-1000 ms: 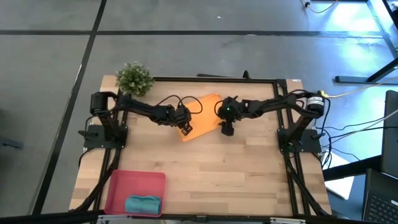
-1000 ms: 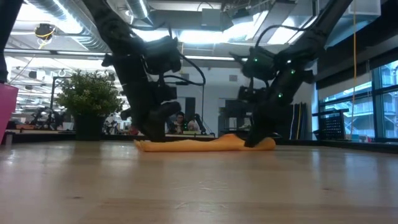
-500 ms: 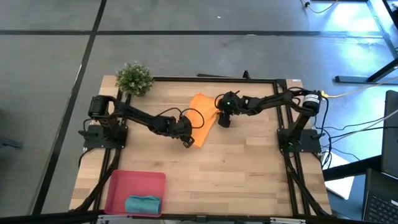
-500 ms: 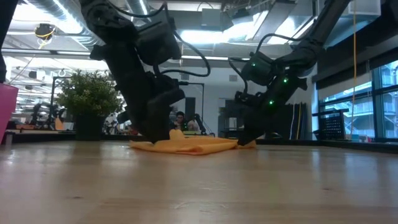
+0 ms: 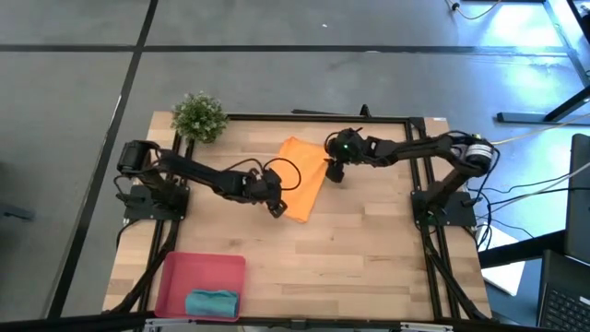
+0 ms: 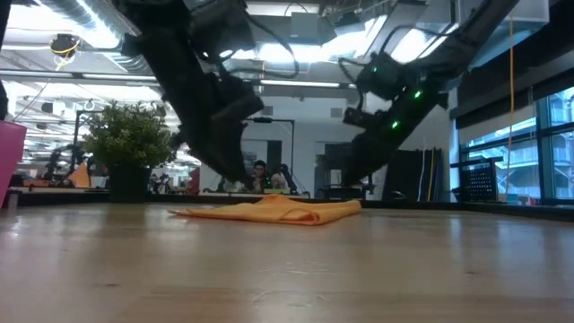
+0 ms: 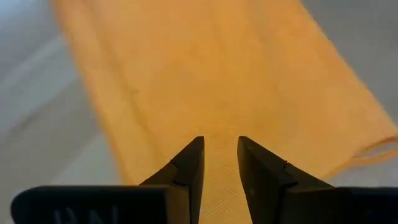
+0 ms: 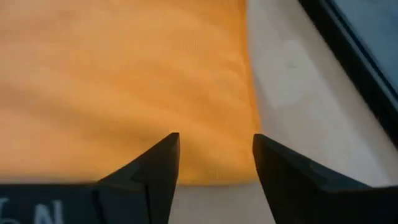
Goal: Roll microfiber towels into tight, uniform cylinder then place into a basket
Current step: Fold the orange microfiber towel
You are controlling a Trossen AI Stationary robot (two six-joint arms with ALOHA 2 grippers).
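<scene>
In the high view the orange towel (image 5: 301,175) lies flat in the upper middle of the surface (image 5: 369,249); the left claw (image 5: 275,207) covers its lower-left corner and the right claw (image 5: 334,173) its right edge, so the fingers are hard to make out there. A second ago the towel was bunched and shorter; now it is spread out. The teal towel (image 5: 211,302) sits rolled in the basket (image 5: 184,272), lower left, partly cut off. In the low view the orange towel (image 6: 269,212) lies low and rumpled. The left wrist view shows narrowly parted fingers (image 7: 189,167) over cloth, gripping nothing visible. The right wrist view shows half-open fingers (image 8: 155,165) at the towel's edge, empty.
</scene>
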